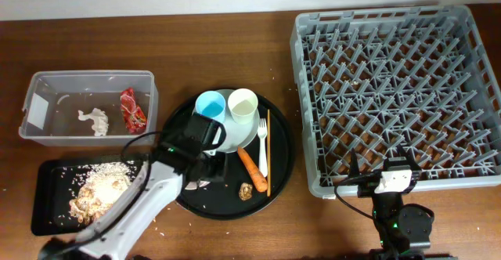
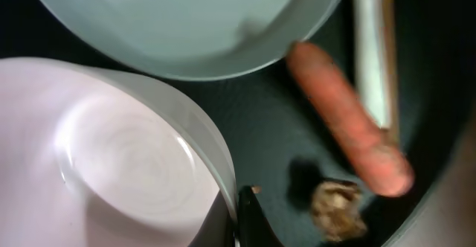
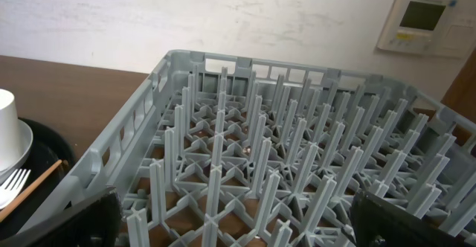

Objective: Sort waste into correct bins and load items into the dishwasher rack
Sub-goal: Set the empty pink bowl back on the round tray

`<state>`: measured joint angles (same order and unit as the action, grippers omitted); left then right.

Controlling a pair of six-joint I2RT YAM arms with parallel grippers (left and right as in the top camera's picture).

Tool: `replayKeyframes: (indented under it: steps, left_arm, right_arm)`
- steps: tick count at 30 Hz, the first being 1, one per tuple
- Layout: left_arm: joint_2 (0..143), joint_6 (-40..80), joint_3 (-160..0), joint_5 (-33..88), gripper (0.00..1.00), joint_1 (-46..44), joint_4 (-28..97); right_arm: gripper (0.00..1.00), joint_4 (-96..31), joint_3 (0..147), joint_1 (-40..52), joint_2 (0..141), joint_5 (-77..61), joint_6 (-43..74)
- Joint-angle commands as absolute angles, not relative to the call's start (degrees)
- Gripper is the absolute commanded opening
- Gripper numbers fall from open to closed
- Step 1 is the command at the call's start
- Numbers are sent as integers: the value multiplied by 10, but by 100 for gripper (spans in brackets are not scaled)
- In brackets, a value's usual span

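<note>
My left gripper (image 1: 208, 152) hangs over the big round tray. In the left wrist view it (image 2: 238, 221) is shut on the rim of the pale pinkish-white bowl (image 2: 111, 158), one finger inside and one outside. The grey-green plate (image 2: 186, 24) lies just beyond, with the blue cup (image 1: 210, 105) and cream cup (image 1: 243, 103) on it. The carrot (image 2: 346, 124), brown lump (image 2: 338, 206), white fork (image 1: 262, 142) and chopsticks (image 1: 268, 154) lie to the right. My right gripper (image 1: 397, 164) is open and empty at the near edge of the grey dishwasher rack (image 3: 245, 150).
The clear tub (image 1: 47, 127) at the left holds the red wrapper (image 1: 132, 110) and white tissue (image 1: 95, 120). The shallow black tray (image 1: 47, 178) in front of it holds food scraps (image 1: 98, 188). The round black tray (image 1: 203, 204) sits between the bins and the rack (image 1: 391, 80).
</note>
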<state>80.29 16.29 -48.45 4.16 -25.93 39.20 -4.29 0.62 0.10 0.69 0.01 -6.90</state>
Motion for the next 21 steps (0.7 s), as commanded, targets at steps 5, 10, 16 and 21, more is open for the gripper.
replayKeyframes:
  steps: [5,10,16,21]
  left_arm:
    - [862,176,-490,-9,1,-261,381]
    - [863,175,-490,-9,29,-261,380]
    - [823,171,-520,-9,69,-261,423]
    - [727,171,-550,104,97,-263,453]
  right_arm:
    - [99,-46,3,4,4,3,-70]
    - [99,-46,3,4,4,3,-71]
    - [99,-46,3,4,4,3,-70]
    - [99,-46,3,4,4,3,-70]
